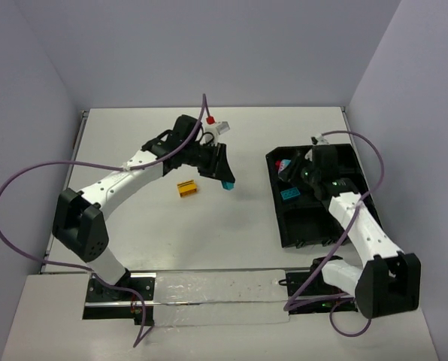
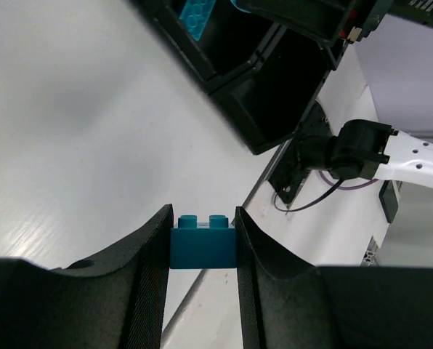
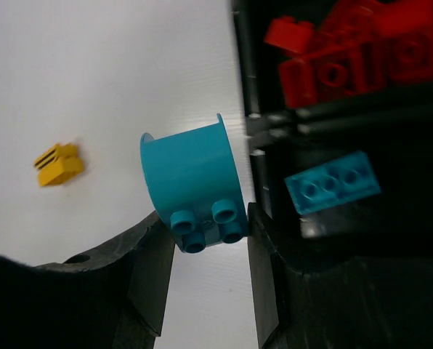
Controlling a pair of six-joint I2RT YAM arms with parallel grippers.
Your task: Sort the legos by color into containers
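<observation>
Black fingers of the left tool fill the near edge of the left wrist view. They are clamped on the short sides of a dark teal brick, studs up and level. From above, this tool hangs over open bench, just beside a yellow brick and well apart from the tray.

The right tool grips a curved cyan piece at its studded end. That piece sits inside the tray's left wall, above the red bin. Beyond the wall, one bin holds red bricks and the next holds a flat cyan brick.

Assessment: two blue pieces are in transit, neither yet binned.

Recommendations:
- The right tool should shift further across, until the curved piece is wholly above the cyan bin, then descend before letting go. A release here risks a drop into the red bin.
- The left arm should hold off until the right arm clears the tray, as both are bound for one bin.
- The yellow brick remains unsorted.
</observation>
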